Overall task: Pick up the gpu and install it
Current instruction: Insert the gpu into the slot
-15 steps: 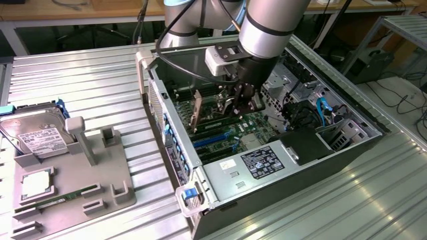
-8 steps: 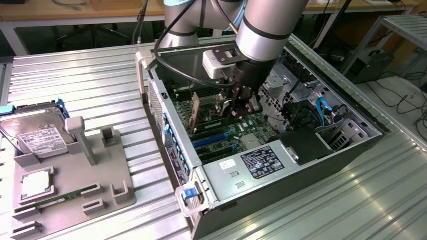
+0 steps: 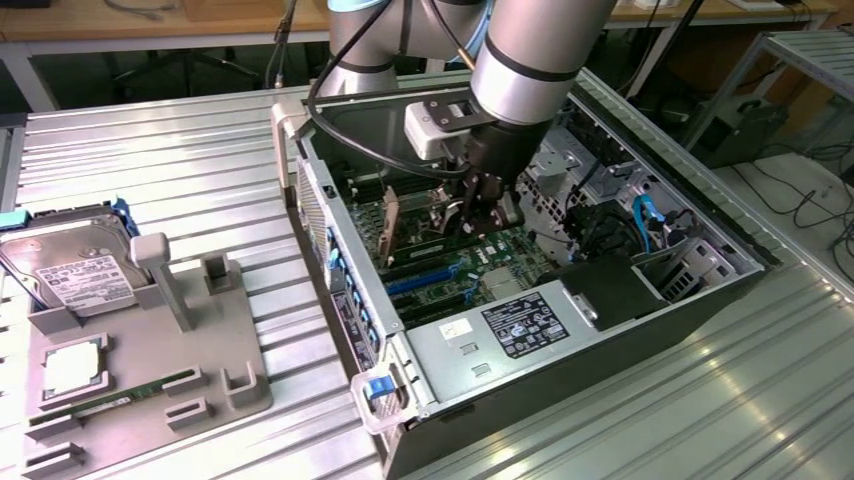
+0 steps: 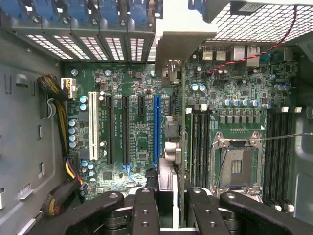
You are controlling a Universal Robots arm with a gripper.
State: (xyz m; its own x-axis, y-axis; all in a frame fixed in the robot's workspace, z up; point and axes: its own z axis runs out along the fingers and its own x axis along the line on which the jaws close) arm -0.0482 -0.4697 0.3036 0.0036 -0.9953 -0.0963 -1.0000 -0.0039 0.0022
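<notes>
The gpu (image 4: 179, 147) is a thin green card seen edge-on in the wrist view, with its pale metal bracket (image 4: 183, 46) at the far end by the case's rear slots. My gripper (image 4: 173, 203) is shut on the card's near end, a black finger (image 4: 145, 205) on each side. The card hangs over the motherboard (image 4: 137, 88), between the blue expansion slot (image 4: 156, 127) and the memory slots (image 4: 199, 142); whether it touches the board is hidden. In the exterior view my gripper (image 3: 481, 205) reaches down inside the open computer case (image 3: 614, 330), the gpu (image 3: 394, 232) standing upright between its fingers.
A grey fixture (image 3: 200, 340) on the exterior view's left holds a silver hard drive (image 3: 67, 265), a processor chip (image 3: 74, 365) and a slim memory stick (image 3: 120, 400). Inside the case are a power supply (image 3: 521, 325), cable bundles (image 4: 61, 112) and the processor socket (image 4: 237, 166).
</notes>
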